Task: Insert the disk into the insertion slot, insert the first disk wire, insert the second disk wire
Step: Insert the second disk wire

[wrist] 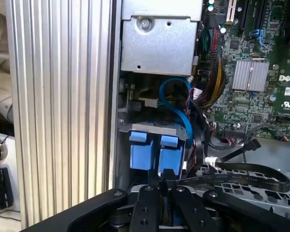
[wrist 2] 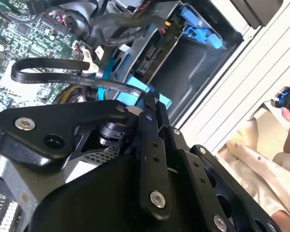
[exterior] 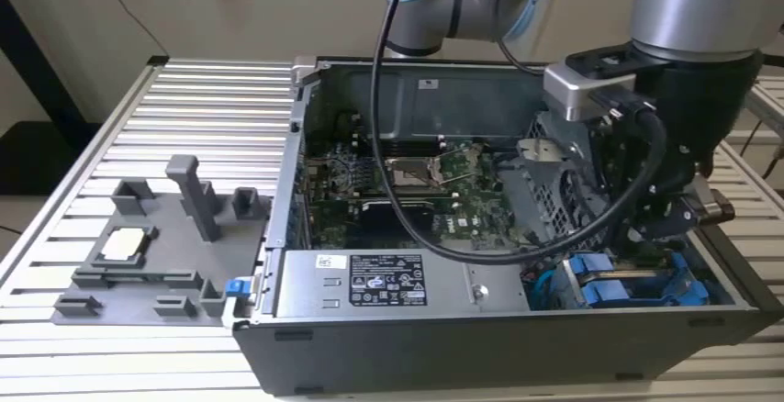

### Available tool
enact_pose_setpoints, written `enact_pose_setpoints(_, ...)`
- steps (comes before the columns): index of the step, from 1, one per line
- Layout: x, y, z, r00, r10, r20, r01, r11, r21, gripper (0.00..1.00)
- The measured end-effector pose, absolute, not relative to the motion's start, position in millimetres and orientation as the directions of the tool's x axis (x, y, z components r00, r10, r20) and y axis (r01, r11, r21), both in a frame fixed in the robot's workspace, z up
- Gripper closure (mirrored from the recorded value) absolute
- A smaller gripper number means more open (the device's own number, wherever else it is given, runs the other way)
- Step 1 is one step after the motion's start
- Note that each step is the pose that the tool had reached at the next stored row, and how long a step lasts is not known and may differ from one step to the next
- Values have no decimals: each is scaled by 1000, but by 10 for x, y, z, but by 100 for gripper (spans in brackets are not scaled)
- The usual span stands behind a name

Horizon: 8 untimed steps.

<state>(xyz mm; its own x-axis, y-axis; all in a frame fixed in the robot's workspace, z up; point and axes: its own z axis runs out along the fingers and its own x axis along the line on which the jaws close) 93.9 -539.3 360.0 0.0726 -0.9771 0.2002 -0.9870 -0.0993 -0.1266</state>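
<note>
Ribbed aluminium tabletop point(exterior: 220, 108), plain beige wall point(exterior: 270, 7) behind, even indoor light

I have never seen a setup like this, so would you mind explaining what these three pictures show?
The machine is a robot arm with a hand at its end. The exterior view is taken from off the arm. In it, an open computer case stands on a slatted metal table, with a grey tray of holders at the exterior view's left. The arm reaches down into the case at the exterior view's right. The two wrist views come from cameras riding on the arm, looking past the hand into the case. In them, the hand sits right at a blue-framed disk, with a flat black cable and the green motherboard nearby. Whether the hand grips anything, I cannot tell.
</note>
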Motion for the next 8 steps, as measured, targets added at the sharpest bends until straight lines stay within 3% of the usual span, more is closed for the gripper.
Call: enact_pose_setpoints(8,1026,-5432,3600,74,-977,200,-988,-99,-121,84)
